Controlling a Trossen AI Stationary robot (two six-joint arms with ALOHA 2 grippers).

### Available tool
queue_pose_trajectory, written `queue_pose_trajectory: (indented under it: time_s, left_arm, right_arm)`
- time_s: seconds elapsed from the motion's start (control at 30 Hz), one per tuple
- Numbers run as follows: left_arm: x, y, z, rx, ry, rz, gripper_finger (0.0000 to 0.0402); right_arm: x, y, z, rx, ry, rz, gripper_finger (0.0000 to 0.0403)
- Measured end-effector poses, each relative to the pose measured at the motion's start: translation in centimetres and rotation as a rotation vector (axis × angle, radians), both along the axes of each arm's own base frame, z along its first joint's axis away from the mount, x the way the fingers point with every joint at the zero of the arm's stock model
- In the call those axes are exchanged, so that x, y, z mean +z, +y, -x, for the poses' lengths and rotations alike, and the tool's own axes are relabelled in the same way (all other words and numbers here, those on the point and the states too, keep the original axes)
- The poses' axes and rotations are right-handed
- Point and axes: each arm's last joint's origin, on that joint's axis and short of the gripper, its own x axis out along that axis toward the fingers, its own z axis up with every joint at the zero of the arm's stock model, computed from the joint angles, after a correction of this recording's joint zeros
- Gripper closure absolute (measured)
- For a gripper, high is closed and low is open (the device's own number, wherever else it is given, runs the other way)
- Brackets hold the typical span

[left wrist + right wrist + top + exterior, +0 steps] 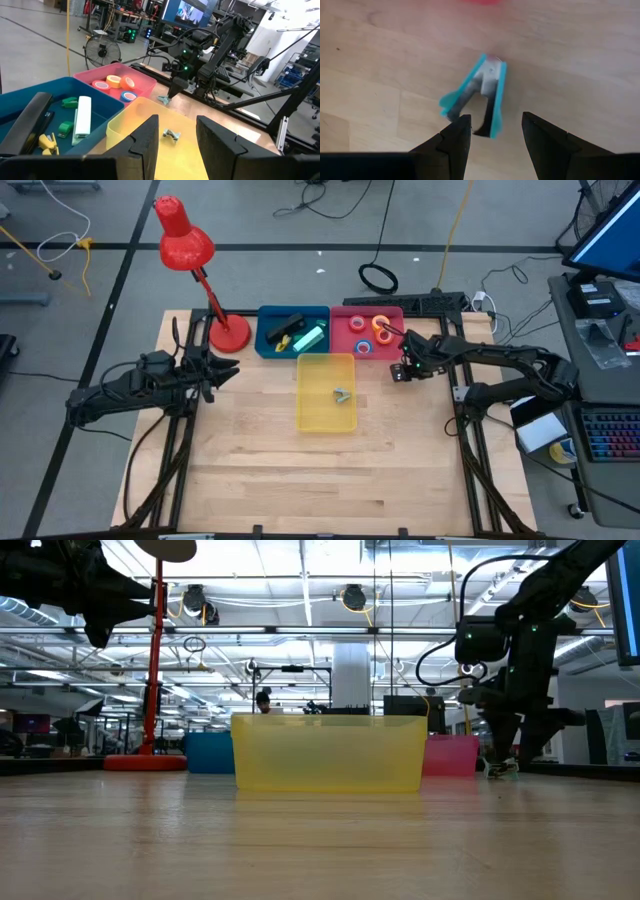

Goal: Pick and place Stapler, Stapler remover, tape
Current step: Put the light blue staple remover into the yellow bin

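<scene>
My right hand, fingers parted and empty, hangs directly over the teal plastic claw-type staple remover lying on the wooden bench beside the pink tray, its long axis running slantwise across my gap, far from my left hand.

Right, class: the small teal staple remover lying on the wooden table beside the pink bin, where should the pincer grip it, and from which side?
Probably from straight above. The teal and metal staple remover lies flat on the wooden table, its two teal arms spreading from a narrow hinge. The open right pincer hangs just over it; closing across both teal arms, near the middle, would squeeze them together and likely hold firm.
</scene>
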Motion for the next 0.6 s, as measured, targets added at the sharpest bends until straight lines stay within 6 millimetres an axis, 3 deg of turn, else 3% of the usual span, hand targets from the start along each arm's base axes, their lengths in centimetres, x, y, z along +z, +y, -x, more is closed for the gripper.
queue_pose_trajectory:
  time_s: [0.3,0.6]
  left_arm:
    - [0.0,0.0,0.0,0.000,0.003,0.003,0.0268]
    - [0.0,0.0,0.0,-0.017,0.004,0.005,0.0268]
  right_arm:
    - [-0.9,0.1,0.1,-0.016,0.024,-0.016,0.0250]
    - [-2.0,-0.1,0.0,-0.011,0.035,-0.012,0.0359]
